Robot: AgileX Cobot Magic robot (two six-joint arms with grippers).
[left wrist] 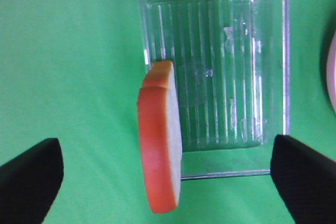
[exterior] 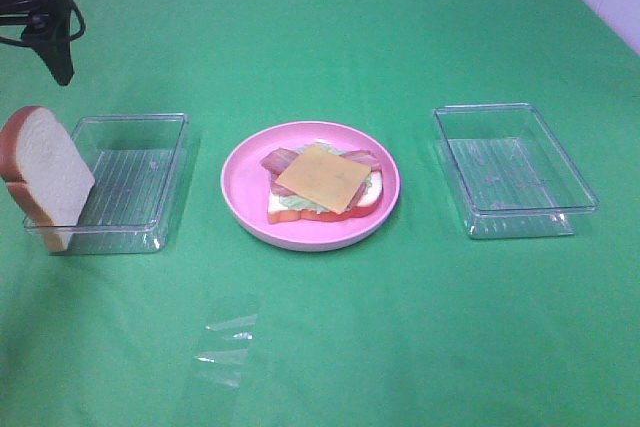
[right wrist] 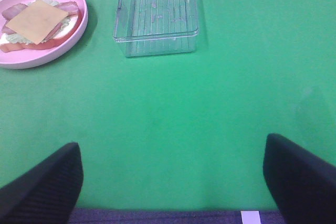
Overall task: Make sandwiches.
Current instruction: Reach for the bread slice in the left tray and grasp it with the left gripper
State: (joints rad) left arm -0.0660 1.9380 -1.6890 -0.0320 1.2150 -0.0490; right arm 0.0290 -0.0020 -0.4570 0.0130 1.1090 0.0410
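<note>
On the pink plate (exterior: 240,209) sits the open-faced sandwich (exterior: 322,185), cheese uppermost, awaiting the bread slice (exterior: 45,177) propped on edge against the left tray (exterior: 150,127); both arms' fingers (left wrist: 31,174) spread, empty.

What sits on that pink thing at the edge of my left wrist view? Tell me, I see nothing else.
Observer: It's a pink plate holding an unfinished sandwich. There is a cheese square on top, with bacon and lettuce under it, and no top slice.
Operator: Report what's beyond the plate.
Observer: A second clear tray sits to the right of the plate.
Operator: Give me the right pincer.
Observer: The right pincer is open above the green cloth and holds nothing.
</note>
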